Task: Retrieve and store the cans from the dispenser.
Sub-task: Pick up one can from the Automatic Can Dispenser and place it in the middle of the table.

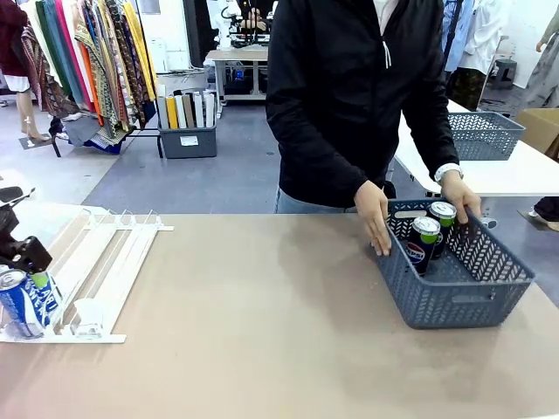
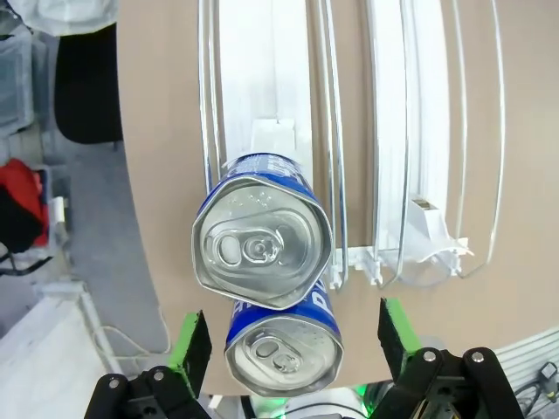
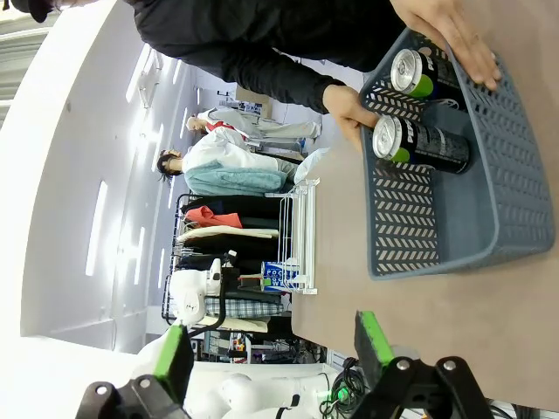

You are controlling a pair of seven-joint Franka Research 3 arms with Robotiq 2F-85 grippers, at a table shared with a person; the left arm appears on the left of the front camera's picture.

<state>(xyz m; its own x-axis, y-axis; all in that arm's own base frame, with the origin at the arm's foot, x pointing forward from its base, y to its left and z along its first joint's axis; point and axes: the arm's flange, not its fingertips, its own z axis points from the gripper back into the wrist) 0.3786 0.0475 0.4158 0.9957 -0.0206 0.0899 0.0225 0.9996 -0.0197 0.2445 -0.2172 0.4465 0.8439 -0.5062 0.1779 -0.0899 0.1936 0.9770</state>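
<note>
Two blue-and-white cans (image 2: 262, 237) (image 2: 284, 347) stand side by side at the end of the outer lane of the white dispenser (image 2: 410, 131). My left gripper (image 2: 293, 340) is open, its green pads either side of the nearer can with gaps on both sides. From the front, this gripper (image 1: 31, 278) sits at the far left over the blue can (image 1: 22, 303) at the dispenser's (image 1: 100, 266) near end. Two dark cans (image 1: 424, 243) (image 1: 443, 220) stand in the grey basket (image 1: 476, 297). My right gripper (image 3: 272, 349) is open and holds nothing, away from the basket (image 3: 489, 209) and its cans (image 3: 419, 144).
A person stands at the far side with both hands (image 1: 376, 218) on the basket's rim. Bare brown tabletop (image 1: 262, 323) lies between the dispenser and the basket. Another grey basket (image 1: 483, 133) rests on a white table behind.
</note>
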